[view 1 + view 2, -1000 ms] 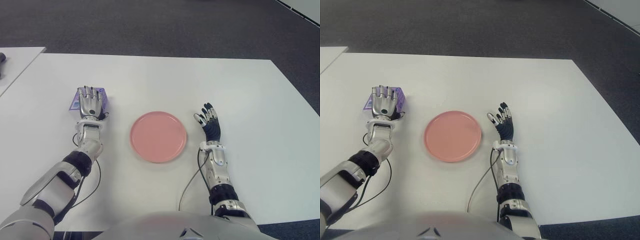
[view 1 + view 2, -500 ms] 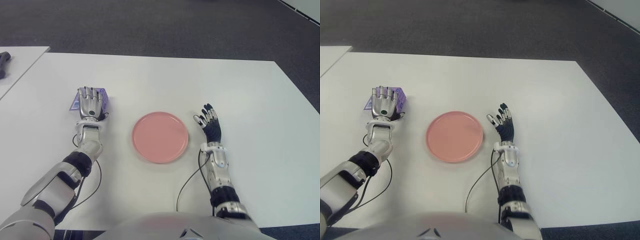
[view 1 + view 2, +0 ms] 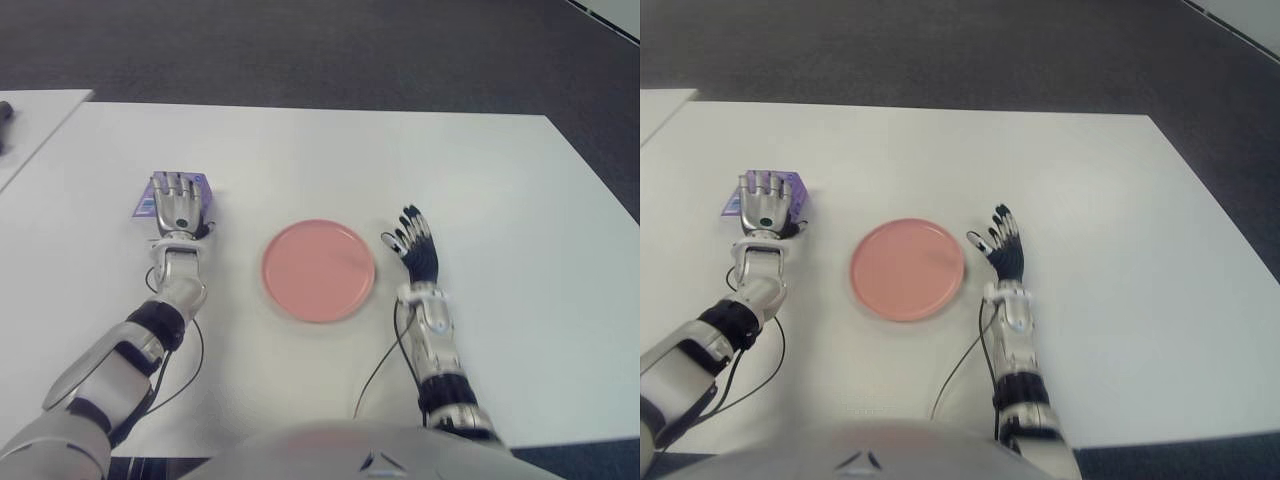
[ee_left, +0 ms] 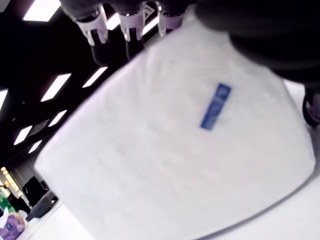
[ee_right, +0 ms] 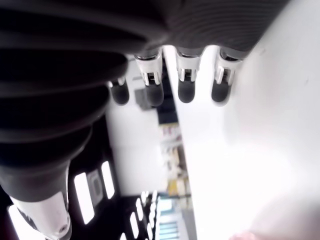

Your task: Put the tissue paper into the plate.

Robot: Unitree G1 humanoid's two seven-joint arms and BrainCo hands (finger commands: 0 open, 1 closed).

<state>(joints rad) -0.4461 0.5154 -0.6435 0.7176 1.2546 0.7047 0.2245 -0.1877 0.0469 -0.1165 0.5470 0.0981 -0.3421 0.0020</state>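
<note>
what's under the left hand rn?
The tissue paper pack, purple edges showing past the left hand. The hand covers most of its top. The wrist view shows the pack at the palm; the hand is open, not gripping it.

Office or lab-type room: plain white table (image 3: 300, 150) on dark grey carpet (image 3: 300, 50), a second white table (image 3: 30, 120) at the left edge. Wrist views show rows of rectangular ceiling light panels (image 4: 55, 87) overhead.
</note>
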